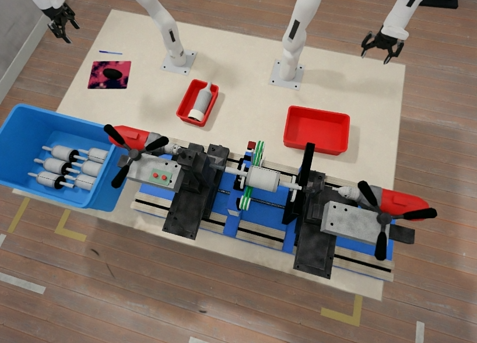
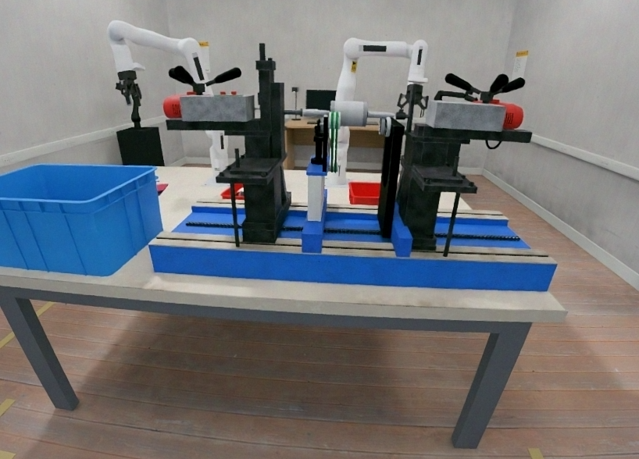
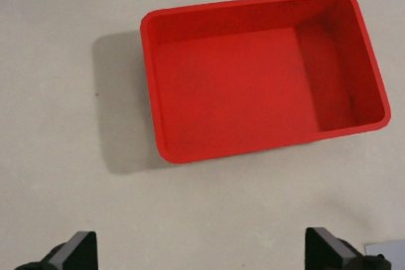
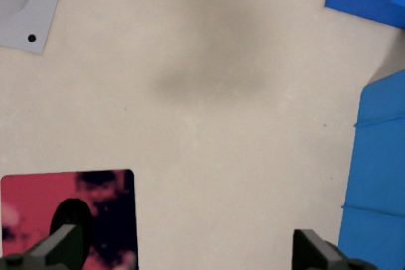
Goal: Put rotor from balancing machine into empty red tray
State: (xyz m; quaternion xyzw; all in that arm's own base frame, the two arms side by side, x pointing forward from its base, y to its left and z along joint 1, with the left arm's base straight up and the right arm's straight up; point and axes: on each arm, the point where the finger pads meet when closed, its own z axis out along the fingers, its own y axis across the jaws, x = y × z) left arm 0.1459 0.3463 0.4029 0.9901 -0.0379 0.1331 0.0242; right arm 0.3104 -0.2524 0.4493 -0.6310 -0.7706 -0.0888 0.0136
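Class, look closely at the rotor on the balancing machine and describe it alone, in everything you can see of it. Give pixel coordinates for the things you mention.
The rotor (image 1: 263, 178) (image 2: 348, 112) has a thick, pale grey cylindrical body, apparently metal, with a thinner shaft sticking out at each end. A dark line runs along the body in the top view. It lies horizontally between the two dark uprights, its shaft ends over the white rollers (image 1: 294, 188) (image 2: 384, 126). Green belts pass by its body; whether they touch it is unclear. No gripper touches it.

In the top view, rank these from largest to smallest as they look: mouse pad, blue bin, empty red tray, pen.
1. Blue bin
2. Empty red tray
3. Mouse pad
4. Pen
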